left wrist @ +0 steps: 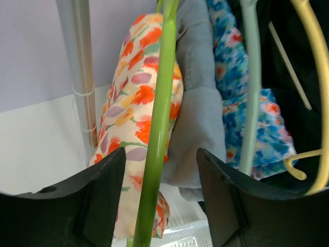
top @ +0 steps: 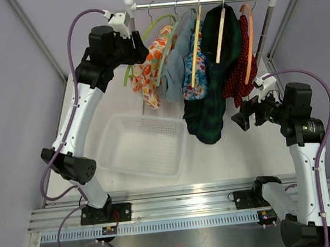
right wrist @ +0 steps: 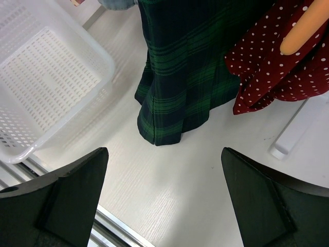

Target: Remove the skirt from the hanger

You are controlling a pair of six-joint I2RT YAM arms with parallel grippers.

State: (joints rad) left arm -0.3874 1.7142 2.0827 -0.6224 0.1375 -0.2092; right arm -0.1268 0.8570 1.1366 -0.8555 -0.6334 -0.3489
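Several garments hang on a rail [top: 199, 2]. At the left an orange floral skirt [top: 148, 72] hangs on a green hanger [top: 157, 25]. My left gripper [top: 136, 47] is open beside it. In the left wrist view the green hanger's arm [left wrist: 159, 128] runs between my open jaws [left wrist: 160, 154] without being clamped, with the floral skirt [left wrist: 131, 92] just behind. My right gripper [top: 238, 119] is open and empty, low beside a dark green plaid garment [top: 211, 113]. In its wrist view the gripper [right wrist: 164, 152] hovers over bare table below the plaid hem [right wrist: 185, 77].
A grey garment [top: 174, 69], a blue floral one [top: 196, 76] and a red polka-dot one [top: 239, 68] also hang on the rail. A white mesh basket [top: 110, 135] sits on the table below the rack. The rack's left post [left wrist: 79, 77] stands close to my left gripper.
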